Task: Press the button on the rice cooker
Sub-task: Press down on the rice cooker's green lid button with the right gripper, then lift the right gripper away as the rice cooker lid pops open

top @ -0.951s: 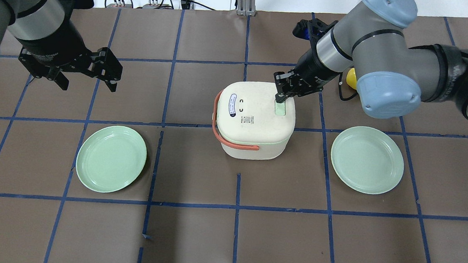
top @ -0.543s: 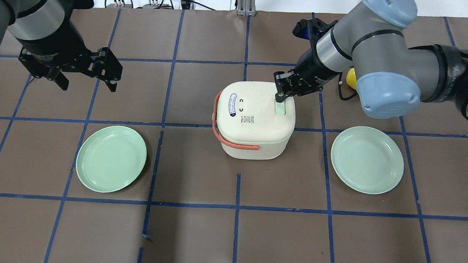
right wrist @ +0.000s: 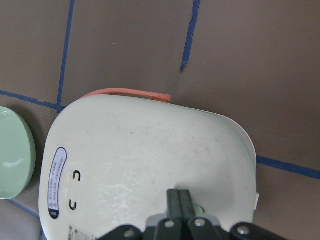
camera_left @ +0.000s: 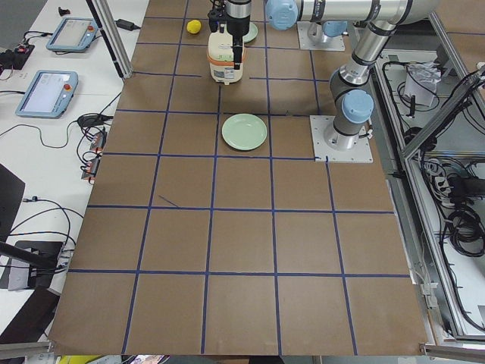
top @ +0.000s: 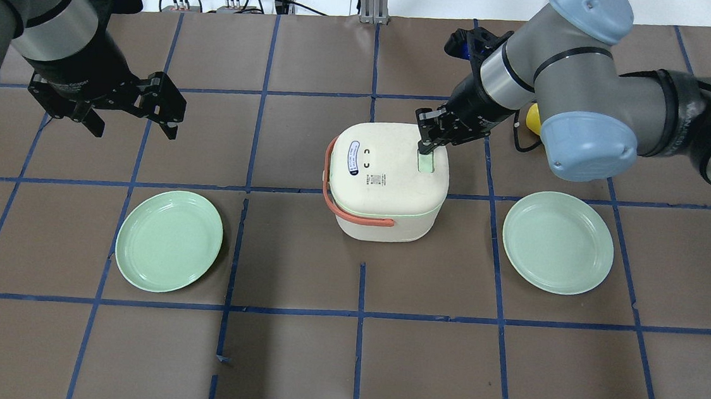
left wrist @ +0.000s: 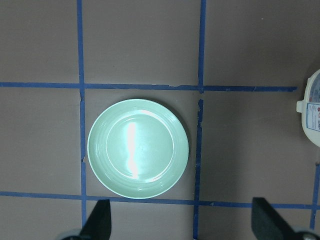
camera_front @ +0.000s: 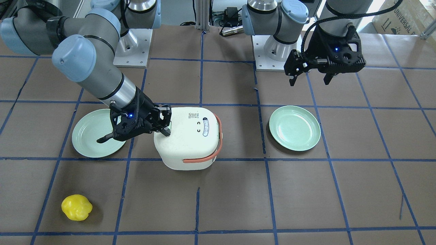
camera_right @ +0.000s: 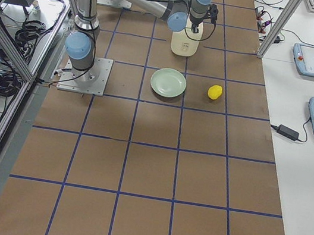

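Note:
A cream rice cooker (top: 383,176) with a salmon handle stands mid-table, also in the front view (camera_front: 187,139) and the right wrist view (right wrist: 140,165). Its pale green button (top: 425,162) is on the lid's right side. My right gripper (top: 426,145) is shut, with its tips down on the far end of the button; the right wrist view shows the closed fingers (right wrist: 178,200) on the lid. My left gripper (top: 133,126) is open and empty, hovering far left of the cooker, above a green plate (left wrist: 138,148).
One green plate (top: 169,240) lies left of the cooker and another (top: 558,242) lies right of it. A yellow object (camera_front: 76,207) lies on the table beyond the right arm. Cables run along the table's far edge.

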You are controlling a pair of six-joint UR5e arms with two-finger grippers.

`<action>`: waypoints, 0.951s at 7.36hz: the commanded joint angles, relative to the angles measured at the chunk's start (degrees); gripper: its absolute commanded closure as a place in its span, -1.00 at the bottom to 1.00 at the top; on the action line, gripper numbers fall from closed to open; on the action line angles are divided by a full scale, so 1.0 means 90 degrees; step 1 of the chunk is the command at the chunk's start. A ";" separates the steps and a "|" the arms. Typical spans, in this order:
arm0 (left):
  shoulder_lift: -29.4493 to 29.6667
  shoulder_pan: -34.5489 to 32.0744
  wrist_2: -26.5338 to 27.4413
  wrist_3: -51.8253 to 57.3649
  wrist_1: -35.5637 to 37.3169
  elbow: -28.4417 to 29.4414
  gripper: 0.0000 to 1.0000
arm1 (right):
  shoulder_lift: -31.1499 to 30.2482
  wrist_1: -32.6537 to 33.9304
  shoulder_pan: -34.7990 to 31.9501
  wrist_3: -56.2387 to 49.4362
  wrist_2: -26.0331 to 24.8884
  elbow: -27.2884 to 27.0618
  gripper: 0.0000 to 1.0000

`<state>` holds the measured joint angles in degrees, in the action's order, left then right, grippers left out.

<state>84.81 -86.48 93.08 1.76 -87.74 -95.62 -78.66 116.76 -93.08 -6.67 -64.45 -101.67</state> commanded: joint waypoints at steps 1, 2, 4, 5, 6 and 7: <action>0.0000 0.0000 0.0000 0.0000 0.0002 0.0000 -1.00 | -0.0088 -0.0092 -0.0010 0.0057 -0.0104 0.0047 -0.04; 0.0000 0.0000 0.0000 0.0000 -0.0007 0.0000 -1.00 | -0.0195 -0.0228 -0.0029 0.0077 -0.0114 0.0076 -0.98; 0.0000 0.0000 0.0000 0.0000 0.0002 0.0000 -1.00 | -0.0595 -0.0939 -0.0029 0.0087 -0.0327 0.0222 -0.99; 0.0000 0.0000 0.0000 0.0000 0.0002 0.0000 -1.00 | -0.0693 -0.1165 -0.0029 0.0087 -0.0513 0.0435 -0.99; 0.0000 0.0000 0.0000 0.0000 0.0002 0.0000 -1.00 | -0.0820 -0.1534 -0.0010 0.0087 -0.0795 0.0757 -0.99; 0.0000 0.0000 0.0000 0.0000 0.0002 0.0000 -1.00 | -0.0966 -0.1886 0.0048 0.0097 -0.1397 0.1127 -0.99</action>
<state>84.81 -86.49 93.08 1.76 -87.71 -95.62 -85.70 103.88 -93.11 -5.87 -71.66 -95.43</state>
